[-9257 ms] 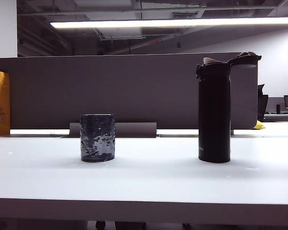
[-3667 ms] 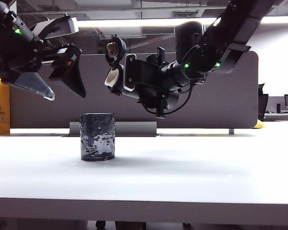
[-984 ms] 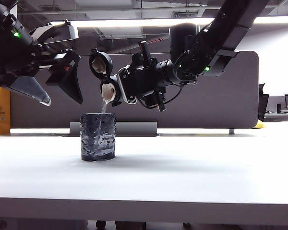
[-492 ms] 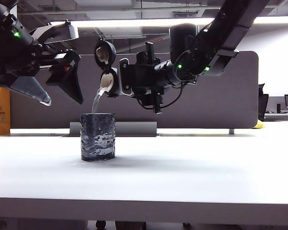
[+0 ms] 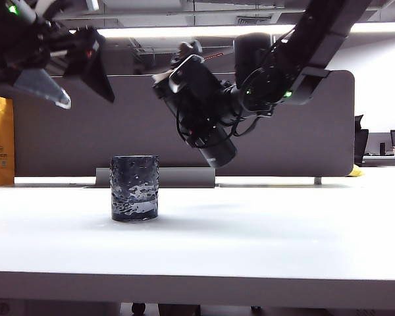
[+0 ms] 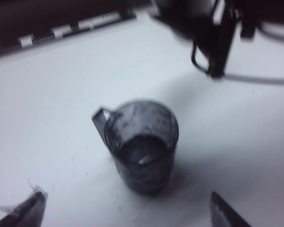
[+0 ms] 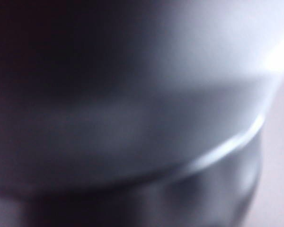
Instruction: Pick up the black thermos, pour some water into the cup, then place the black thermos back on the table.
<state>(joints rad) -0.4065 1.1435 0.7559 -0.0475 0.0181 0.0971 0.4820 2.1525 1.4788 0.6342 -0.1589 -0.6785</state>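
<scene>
Water no longer runs from the black thermos [image 5: 199, 112]: half a second ago its pale spout tipped a stream into the cup [image 5: 134, 188], and now the flask is swung back, tilted with its lidded end up toward the left and its base down to the right, well above the table [image 5: 263, 243]. The right gripper [image 5: 225, 105] is clamped around its body in mid-air; its wrist view is filled by a blurred dark curved surface. The left gripper [image 5: 69, 76] has risen toward the top left corner, its jaws spread wide with nothing between them, fingertips [image 6: 28, 210] flanking the cup from above. The dimpled, translucent blue-grey tumbler stands upright left of centre, liquid inside. Broad bare white tabletop lies to its right and toward the thick front edge.
</scene>
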